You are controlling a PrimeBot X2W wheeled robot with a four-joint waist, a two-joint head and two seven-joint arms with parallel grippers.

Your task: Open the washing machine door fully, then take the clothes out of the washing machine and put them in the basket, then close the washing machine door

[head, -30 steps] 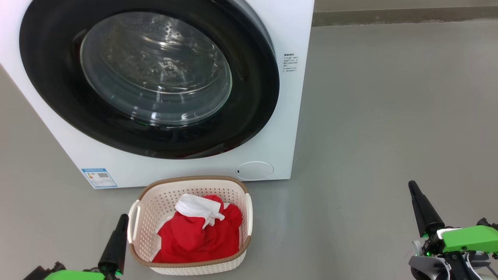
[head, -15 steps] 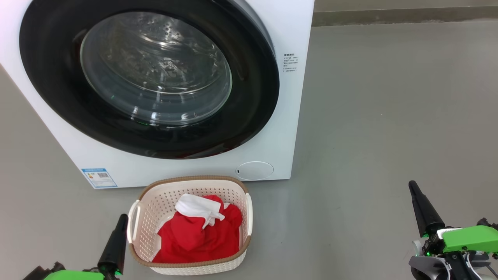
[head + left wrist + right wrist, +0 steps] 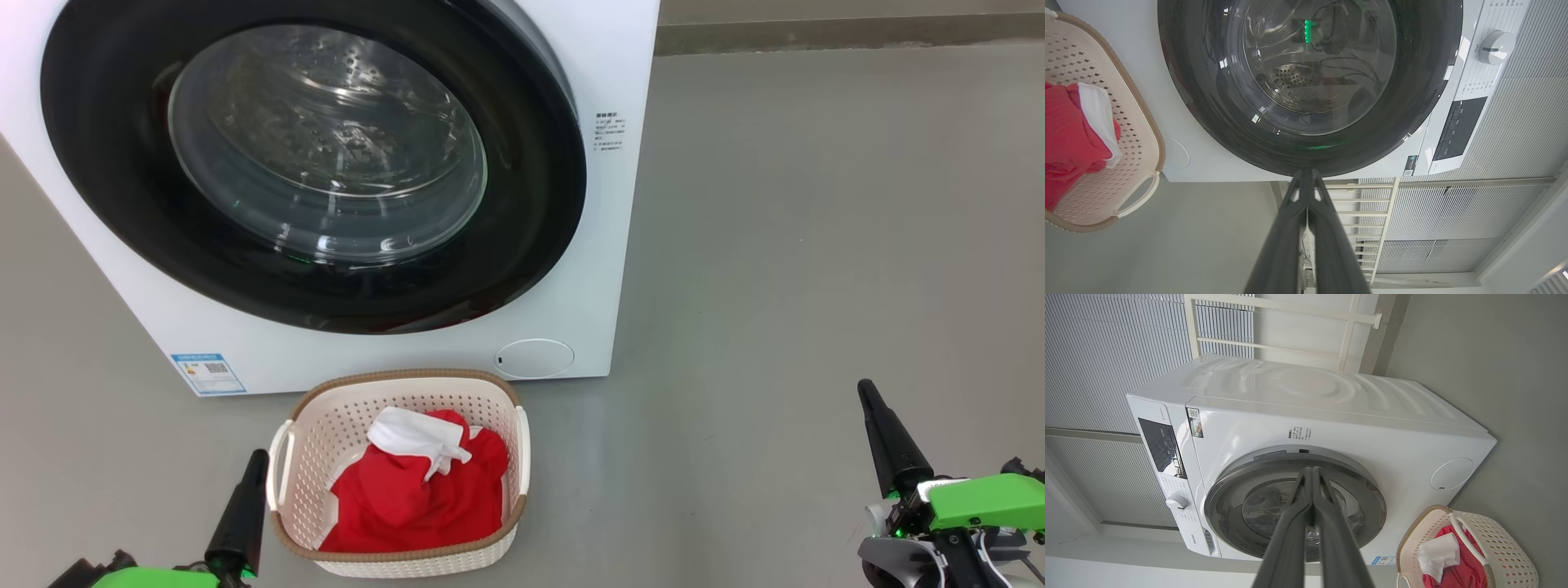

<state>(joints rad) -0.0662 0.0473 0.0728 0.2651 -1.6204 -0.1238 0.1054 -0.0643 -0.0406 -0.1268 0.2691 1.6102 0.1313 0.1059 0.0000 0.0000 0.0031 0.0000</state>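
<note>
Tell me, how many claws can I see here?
2. The left claw, shut, sits just left of the basket; the right claw, also shut, is far right over the floor.

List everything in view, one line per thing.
floor: one, grey, under everything
washing machine: one, white, standing on the floor
washing machine door: one, black rim with clear glass, shut on the machine's front
round flap: one, white, low on the front, right side
label: one, blue, low on the front, left side
dial: one, white, on the machine's control strip
basket: one, cream with brown rim, on the floor in front of the machine
clothes: number unclear, red, heaped in the basket
white cloth: one, white, on top of the red heap
left gripper: one, dark fingers, shut, just left of the basket
right gripper: one, dark fingers, shut, far to the basket's right
</note>
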